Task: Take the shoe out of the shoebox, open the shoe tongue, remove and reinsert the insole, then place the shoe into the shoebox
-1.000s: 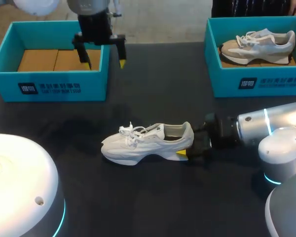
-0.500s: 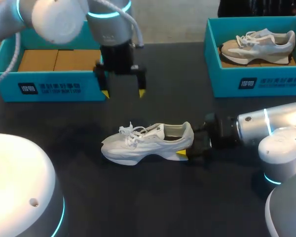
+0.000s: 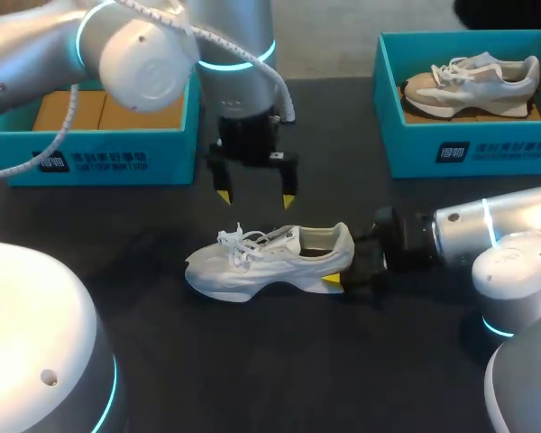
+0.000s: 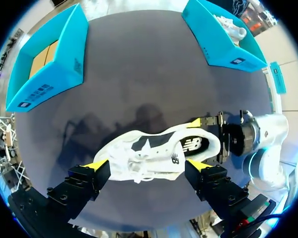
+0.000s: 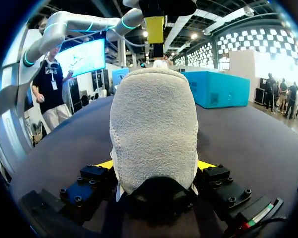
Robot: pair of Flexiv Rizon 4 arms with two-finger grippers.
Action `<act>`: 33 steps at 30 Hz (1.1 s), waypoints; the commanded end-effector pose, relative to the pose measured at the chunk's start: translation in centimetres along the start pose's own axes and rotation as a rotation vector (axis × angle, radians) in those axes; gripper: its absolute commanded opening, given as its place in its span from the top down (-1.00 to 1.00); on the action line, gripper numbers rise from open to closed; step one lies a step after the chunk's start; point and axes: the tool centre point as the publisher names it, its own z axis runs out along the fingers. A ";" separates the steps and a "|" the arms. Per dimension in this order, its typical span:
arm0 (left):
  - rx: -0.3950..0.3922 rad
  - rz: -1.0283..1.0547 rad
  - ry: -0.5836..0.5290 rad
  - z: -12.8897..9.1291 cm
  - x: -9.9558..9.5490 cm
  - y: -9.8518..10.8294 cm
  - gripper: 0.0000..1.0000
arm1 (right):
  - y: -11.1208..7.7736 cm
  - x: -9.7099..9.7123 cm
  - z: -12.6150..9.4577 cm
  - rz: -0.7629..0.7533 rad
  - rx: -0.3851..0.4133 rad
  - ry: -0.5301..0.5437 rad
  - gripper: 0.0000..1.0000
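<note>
A white shoe [image 3: 266,262] lies on its sole in the middle of the dark table, toe pointing left, laces loose. My right gripper [image 3: 343,262] comes in from the right and is shut on the shoe's heel; in the right wrist view the grey heel [image 5: 154,134] sits between the yellow tips of my right gripper [image 5: 155,166]. My left gripper [image 3: 252,197] hangs open above and just behind the laces. In the left wrist view the shoe [image 4: 156,153] lies below my left gripper [image 4: 146,166], in line with the gap between its spread fingers.
A teal shoebox [image 3: 99,161] with brown cardboard inside stands at the back left. A second teal shoebox [image 3: 469,152] at the back right holds a beige and white shoe [image 3: 473,79]. Bare dark table lies in front of the white shoe.
My left arm has swung from over the back-left shoebox towards the middle and down, ending just above the shoe. The right arm and the shoe have not moved.
</note>
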 end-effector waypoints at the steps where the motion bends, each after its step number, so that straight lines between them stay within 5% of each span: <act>1: -0.026 0.020 -0.015 1.5 1.0 -0.9 -1.00 | -0.1 -0.1 0.4 0.001 0.003 -0.001 1.00; 20: -0.051 0.053 -0.052 4.6 4.3 0.4 -1.00 | -0.1 -0.1 0.4 0.001 0.003 -0.001 1.00; 33: -0.052 -0.044 -0.156 5.8 4.3 1.8 -1.00 | -0.1 -0.1 0.4 0.001 0.003 -0.001 1.00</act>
